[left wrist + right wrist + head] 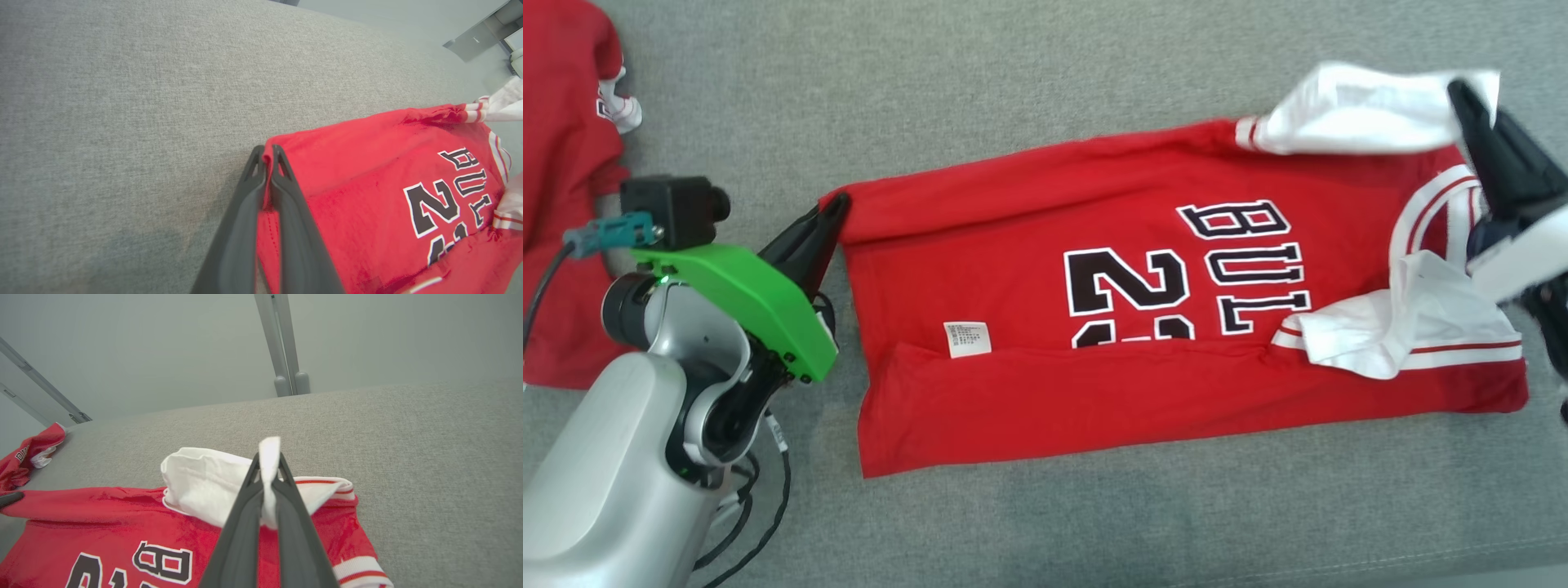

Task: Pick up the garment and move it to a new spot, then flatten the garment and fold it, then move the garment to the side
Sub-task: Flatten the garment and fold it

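A red jersey (1094, 327) with black lettering and white sleeves lies spread on the grey cushion, its near edge folded up over the numbers. My left gripper (837, 204) is shut on the jersey's far hem corner (267, 157), with red cloth pinched between the fingers (286, 204). At the other end, my right gripper (1462, 94) is shut on the far white sleeve (1364, 110) and holds it lifted off the surface; white fabric (269, 457) sticks out past the fingertips. The near white sleeve (1405, 322) lies crumpled on the chest.
A second red garment (564, 180) lies bunched at the cushion's left edge, also seen small (24, 457) in the right wrist view. Bare grey cushion (1013, 73) stretches behind and in front of the jersey. A metal post (284, 343) rises beyond the far edge.
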Robot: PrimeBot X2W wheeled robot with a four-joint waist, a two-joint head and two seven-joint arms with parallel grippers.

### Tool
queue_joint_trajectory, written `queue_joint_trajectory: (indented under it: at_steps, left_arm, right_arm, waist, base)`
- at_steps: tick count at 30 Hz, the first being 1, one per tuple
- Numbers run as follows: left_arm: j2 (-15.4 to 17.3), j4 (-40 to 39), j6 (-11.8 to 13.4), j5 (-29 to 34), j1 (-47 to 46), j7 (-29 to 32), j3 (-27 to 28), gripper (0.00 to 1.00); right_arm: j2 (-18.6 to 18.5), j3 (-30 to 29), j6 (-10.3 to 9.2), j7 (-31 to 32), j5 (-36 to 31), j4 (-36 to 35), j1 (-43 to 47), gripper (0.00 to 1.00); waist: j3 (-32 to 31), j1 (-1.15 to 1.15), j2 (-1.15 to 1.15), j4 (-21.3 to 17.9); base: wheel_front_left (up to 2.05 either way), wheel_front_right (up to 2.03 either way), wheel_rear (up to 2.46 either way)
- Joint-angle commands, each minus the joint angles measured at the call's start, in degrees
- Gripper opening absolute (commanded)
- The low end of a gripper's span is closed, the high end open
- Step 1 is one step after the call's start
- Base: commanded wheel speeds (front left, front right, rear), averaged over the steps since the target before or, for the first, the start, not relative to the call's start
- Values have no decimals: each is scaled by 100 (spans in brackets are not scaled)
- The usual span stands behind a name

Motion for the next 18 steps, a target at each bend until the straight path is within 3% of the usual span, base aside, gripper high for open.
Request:
queue_joint_trajectory:
  at_steps: [1,11,18]
  left_arm:
    - [85,-72,50,-53,150,-40,63,0]
    - [359,-614,229,-100,917,-172,175,0]
    - [467,-959,366,-160,1476,-269,207,0]
  right_arm:
    - [50,-88,0,-74,43,-187,304,0]
    - [500,-510,0,-142,-149,-1172,1786,0]
    - [762,-746,1,-65,-259,-1298,2295,0]
  waist:
    - [-216,0,0,-144]
    - [-512,0,0,-392]
    - [-595,0,0,-510]
  base:
    - [0,0,0]
    - [0,0,0]
    - [0,0,0]
